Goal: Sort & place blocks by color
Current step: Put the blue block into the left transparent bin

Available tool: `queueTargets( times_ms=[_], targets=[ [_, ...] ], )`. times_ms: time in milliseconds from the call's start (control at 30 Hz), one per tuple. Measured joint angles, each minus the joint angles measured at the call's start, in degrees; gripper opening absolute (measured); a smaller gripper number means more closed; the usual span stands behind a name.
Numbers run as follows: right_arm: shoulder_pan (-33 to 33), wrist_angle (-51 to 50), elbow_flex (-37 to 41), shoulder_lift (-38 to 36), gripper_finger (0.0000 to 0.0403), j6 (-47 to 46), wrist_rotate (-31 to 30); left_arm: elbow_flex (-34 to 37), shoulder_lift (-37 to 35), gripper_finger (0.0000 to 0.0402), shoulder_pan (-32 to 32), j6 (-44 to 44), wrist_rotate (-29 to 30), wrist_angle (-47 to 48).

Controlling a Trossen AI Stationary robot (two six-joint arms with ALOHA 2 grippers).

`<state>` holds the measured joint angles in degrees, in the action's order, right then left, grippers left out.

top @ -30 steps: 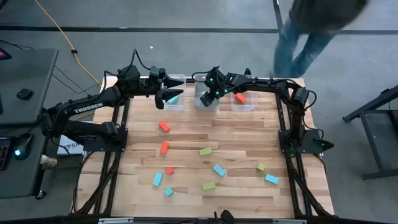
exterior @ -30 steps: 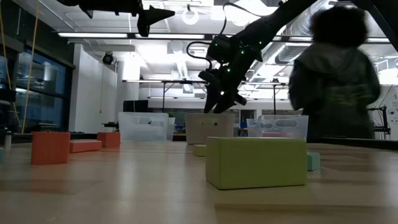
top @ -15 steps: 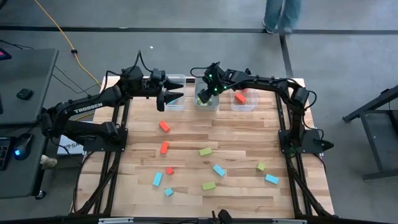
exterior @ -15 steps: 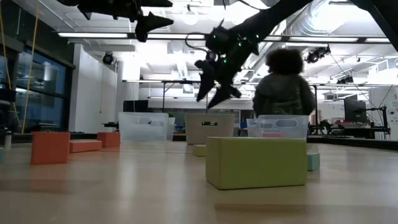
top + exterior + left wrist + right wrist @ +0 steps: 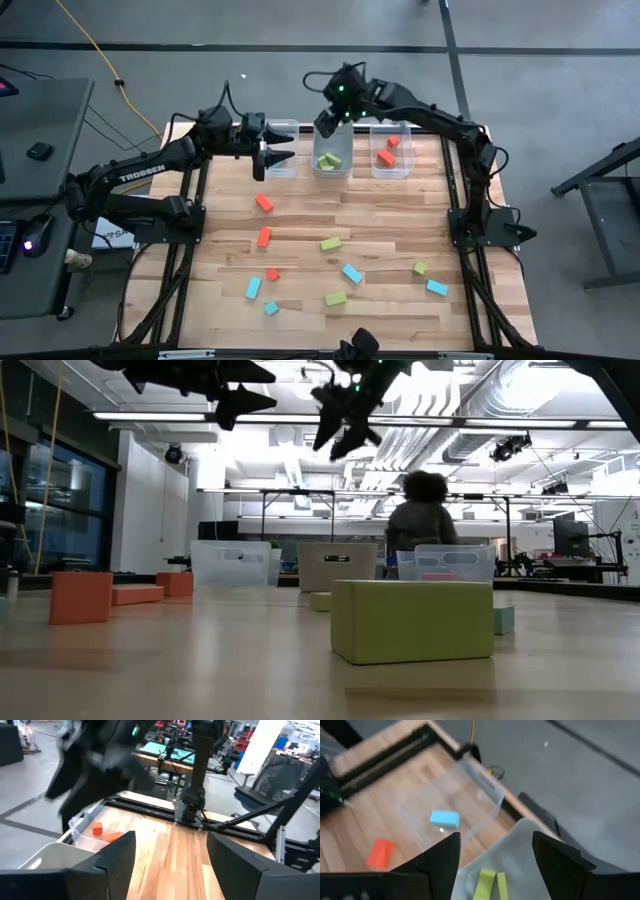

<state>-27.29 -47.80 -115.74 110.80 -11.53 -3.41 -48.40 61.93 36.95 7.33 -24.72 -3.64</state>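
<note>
Red-orange, light blue and lime green blocks lie flat on the wooden table, among them a red block (image 5: 264, 203), a green bar (image 5: 331, 243) and a blue one (image 5: 352, 273). Three clear bins stand at the far edge. The middle bin (image 5: 333, 170) holds green blocks (image 5: 330, 160) (image 5: 490, 882), the right bin (image 5: 390, 168) red blocks (image 5: 385, 157) and the left bin (image 5: 284, 170) a blue block (image 5: 444, 818). My left gripper (image 5: 278, 152) (image 5: 170, 862) hovers open over the left bin. My right gripper (image 5: 332, 120) (image 5: 495, 862) hangs open, high above the middle bin's far rim.
A large green block (image 5: 412, 622) sits close to the low camera, with red blocks (image 5: 80, 596) to its left. A person (image 5: 420, 525) stands in the room beyond the far edge. Between the scattered blocks the tabletop (image 5: 390, 215) shows bare wood.
My right gripper has risen out of the middle bin and drawn back toward the far edge, leaving the green blocks in the bin uncovered. My left gripper has stayed over the left bin. The person behind the table has walked farther away.
</note>
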Motion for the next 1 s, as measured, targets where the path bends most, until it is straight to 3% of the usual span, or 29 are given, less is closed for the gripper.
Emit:
queueTargets(
  times_ms=[233,433,700,1000],
  targets=[
    [0.07,-7.77,-9.56,0.00,0.0238,0.26,-5.22,0.00,-1.79,0.0225,0.55,2.50,-0.80,3.08],
    [0.07,-12.52,-12.90,0.00,0.0238,0.04,-8.73,-0.02,-4.85,0.0225,-3.00,5.52,-0.33,15.15],
    [0.07,-13.91,-13.03,0.00,0.0238,0.39,-9.97,-0.02,-6.85,0.0225,-9.32,16.68,0.60,29.94],
    [-0.89,-14.15,-13.03,0.00,0.0238,4.89,-10.04,-0.02,-6.91,0.0225,-21.24,32.88,16.66,41.11]
  ],
)
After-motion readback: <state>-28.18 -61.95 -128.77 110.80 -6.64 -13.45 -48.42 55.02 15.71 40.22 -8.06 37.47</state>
